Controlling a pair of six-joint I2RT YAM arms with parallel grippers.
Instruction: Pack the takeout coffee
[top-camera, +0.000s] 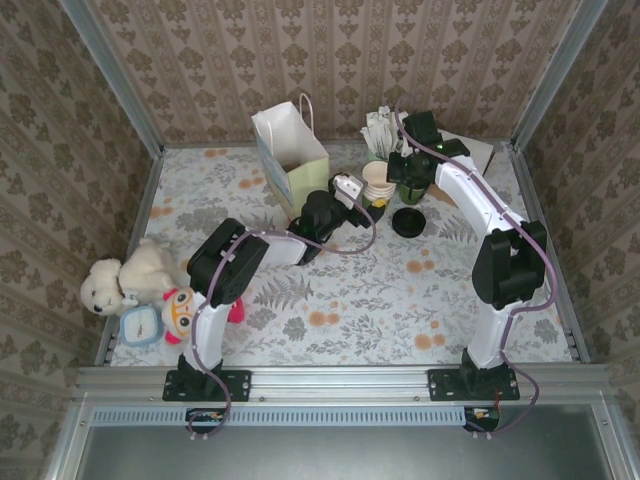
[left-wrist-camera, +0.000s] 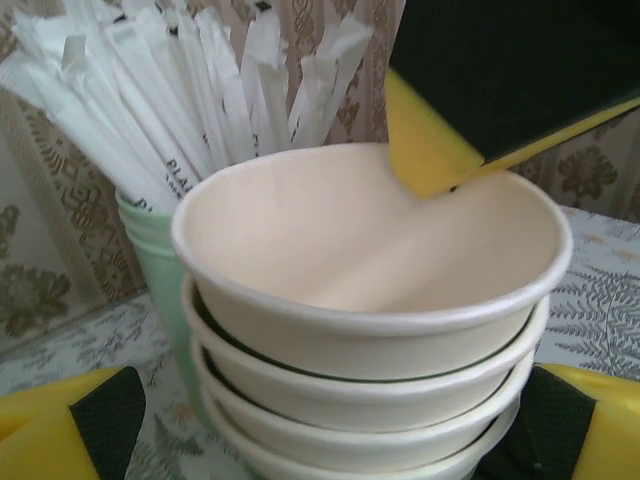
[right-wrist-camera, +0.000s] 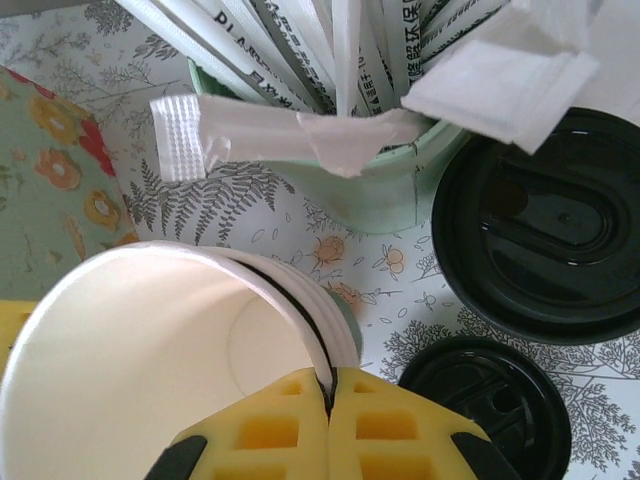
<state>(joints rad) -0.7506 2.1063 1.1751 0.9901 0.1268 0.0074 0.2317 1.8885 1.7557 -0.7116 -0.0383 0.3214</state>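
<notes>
The right gripper (right-wrist-camera: 328, 400) has its fingers pinched together on the rim of the top cup (right-wrist-camera: 130, 380) of the stack (left-wrist-camera: 370, 420), one finger inside. The left gripper (left-wrist-camera: 325, 440) has its fingers wide apart, flanking the stack and seemingly not touching it. The coffee (right-wrist-camera: 545, 230) stands upright, long axis vertical and lid up, just beside the stick cup (right-wrist-camera: 370, 190) and near a loose lid (right-wrist-camera: 485, 410).

- Left arm (top-camera: 207, 340): white links, black joint housings, black bolted base plate (top-camera: 205, 385) at the end farthest from the tool.
- Lilac cable (top-camera: 345, 250) trailing behind the tool.
- Right arm (top-camera: 487, 335): same white-and-black build, with a like cable.
- Left gripper (left-wrist-camera: 330, 440): yellow fingers (left-wrist-camera: 35, 440), black pads (left-wrist-camera: 105, 415) on the inner faces.
- Right gripper (right-wrist-camera: 328, 400): yellow moulded fingers with square waffle recesses, black trim on the outer flanks.
</notes>
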